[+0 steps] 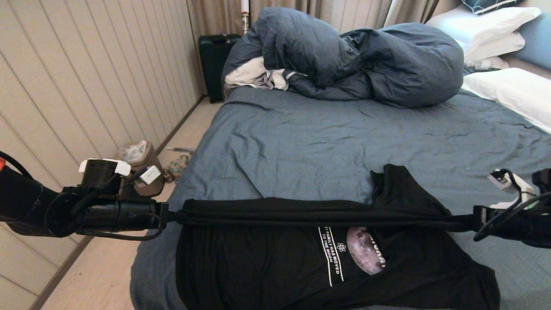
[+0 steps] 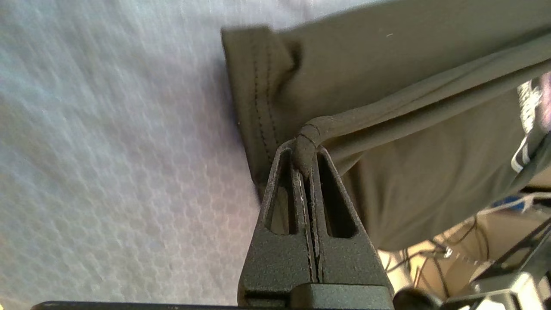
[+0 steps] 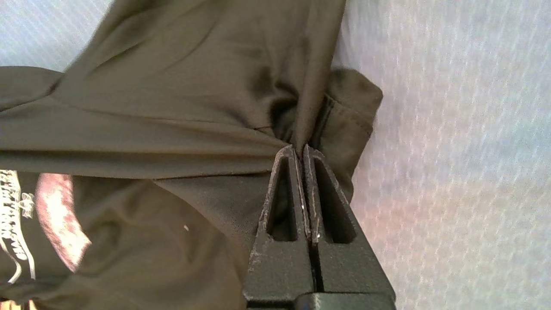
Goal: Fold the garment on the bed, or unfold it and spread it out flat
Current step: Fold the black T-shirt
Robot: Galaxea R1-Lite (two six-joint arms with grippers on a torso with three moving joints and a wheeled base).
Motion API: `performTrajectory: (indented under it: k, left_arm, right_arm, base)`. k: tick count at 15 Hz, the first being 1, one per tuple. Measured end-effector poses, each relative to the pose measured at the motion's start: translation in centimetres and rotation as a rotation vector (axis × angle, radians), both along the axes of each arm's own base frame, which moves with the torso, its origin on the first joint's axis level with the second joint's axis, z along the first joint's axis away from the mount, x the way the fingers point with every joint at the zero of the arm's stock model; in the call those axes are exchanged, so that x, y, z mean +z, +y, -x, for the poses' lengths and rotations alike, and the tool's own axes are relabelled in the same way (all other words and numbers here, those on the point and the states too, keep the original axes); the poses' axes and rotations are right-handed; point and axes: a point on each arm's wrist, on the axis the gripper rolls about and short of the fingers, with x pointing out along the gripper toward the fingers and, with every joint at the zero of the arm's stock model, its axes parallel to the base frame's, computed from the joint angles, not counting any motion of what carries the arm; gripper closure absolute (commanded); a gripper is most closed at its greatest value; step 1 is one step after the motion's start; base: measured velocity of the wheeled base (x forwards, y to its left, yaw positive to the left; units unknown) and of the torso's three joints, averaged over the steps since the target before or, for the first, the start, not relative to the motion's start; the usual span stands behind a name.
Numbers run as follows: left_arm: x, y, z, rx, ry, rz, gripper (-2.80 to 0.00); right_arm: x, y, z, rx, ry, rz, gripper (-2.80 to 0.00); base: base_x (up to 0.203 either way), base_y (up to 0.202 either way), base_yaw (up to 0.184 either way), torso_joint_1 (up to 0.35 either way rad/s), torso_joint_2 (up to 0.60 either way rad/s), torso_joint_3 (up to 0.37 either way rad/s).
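The left gripper (image 1: 170, 215) and right gripper (image 1: 469, 221) are each clamped tight on an end of the black T-shirt (image 1: 301, 267), pulling its upper fold taut in a straight band between them above the bed (image 1: 301, 142). The rest of the shirt drapes over the bed's near edge, moon print showing. The dark-blue duvet (image 1: 353, 60) is heaped well beyond.
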Motion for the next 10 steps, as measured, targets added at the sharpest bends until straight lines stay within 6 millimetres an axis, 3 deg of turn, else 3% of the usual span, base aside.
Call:
performTrajectory:
  k: [4, 5, 10]
  left_arm:
    - [-0.8, 0.0, 0.1, -0.006, 0.024, -0.008, 0.00]
    - [-1.1, 0.0, 0.2, -0.012, 0.027, -0.015, -2.80]
    - [-1.3, 0.0, 1.0, -0.022, 0.038, -0.018, -2.80]
  right_arm:
    - [-0.9, 0.4, 0.2, 0.012, 0.020, -0.002, 0.00]
    - [-1.1, 0.5, 0.1, 0.015, 0.016, 0.003, -2.80]
    - [-1.3, 0.4, 0.0, 0.018, 0.005, 0.000, -2.80]
  base:
    - [0.000, 0.000, 0.000, 0.000, 0.00, 0.000]
    - [0.000, 0.000, 0.000, 0.000, 0.00, 0.000]
    - [0.000, 0.000, 0.000, 0.000, 0.00, 0.000]
